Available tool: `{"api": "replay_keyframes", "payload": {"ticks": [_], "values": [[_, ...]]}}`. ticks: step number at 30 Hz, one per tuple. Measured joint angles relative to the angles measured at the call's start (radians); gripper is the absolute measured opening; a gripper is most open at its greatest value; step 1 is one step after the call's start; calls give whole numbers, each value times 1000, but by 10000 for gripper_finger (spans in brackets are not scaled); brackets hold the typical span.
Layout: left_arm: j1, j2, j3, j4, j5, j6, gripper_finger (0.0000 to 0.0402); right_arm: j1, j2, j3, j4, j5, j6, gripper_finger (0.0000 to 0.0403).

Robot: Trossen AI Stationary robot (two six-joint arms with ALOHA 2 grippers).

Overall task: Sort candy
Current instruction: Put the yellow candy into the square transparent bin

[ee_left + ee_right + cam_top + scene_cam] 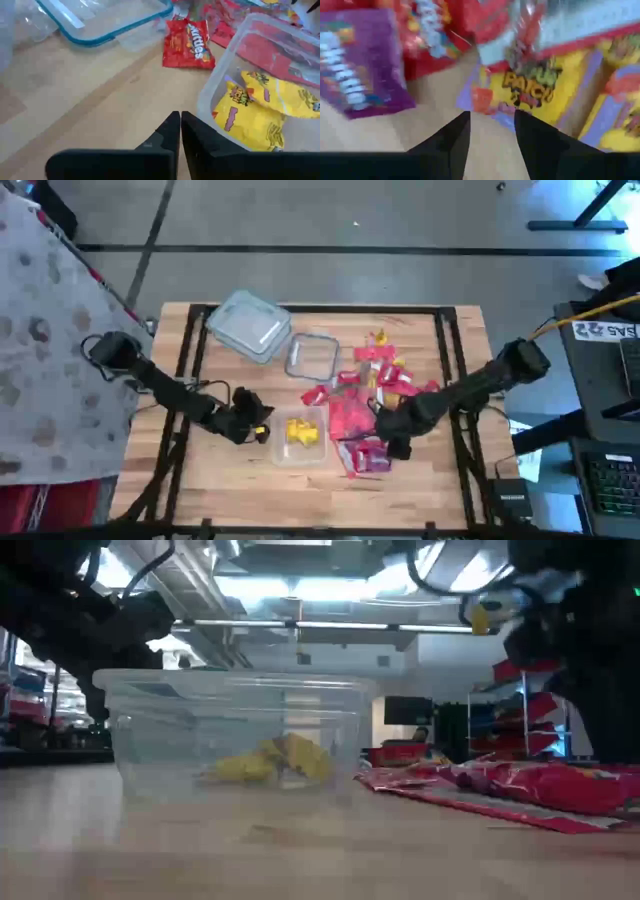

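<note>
Cool overhead ceiling strips (300,585) light the room evenly and brightly, glaring in the low view; the pale wooden table (230,470) shows soft shadows; the purple and yellow candy packets (530,82) smear with motion blur.

Pale wood-grain tabletop (215,470). Clear tub (300,435) holds yellow packets (260,107) with red and purple print. Loose candy (352,412) is mostly red; one red packet (189,44) carries white lettering, another packet (357,65) is purple. A clear lid (107,20) has blue trim.
</note>
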Motion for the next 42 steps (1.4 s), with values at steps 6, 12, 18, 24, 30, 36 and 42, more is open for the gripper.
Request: {"api": "replay_keyframes", "payload": {"ticks": [6,12,18,24,30,36,42], "values": [[0,0,0,2,0,0,0,1,1,2,37,89,93,140],[0,0,0,2,0,-5,0,0,48,-20,75,117,150,140],[0,0,0,2,8,-7,0,1,92,-18,70,100,173,123],[0,0,0,2,11,-8,0,0,88,-20,69,60,170,22],[0,0,0,2,14,-8,0,64,93,31,5,11,171,6],[1,0,0,7,14,-8,0,116,88,238,-132,65,153,2],[1,0,0,10,14,-8,0,77,87,448,20,209,20,1]]}}
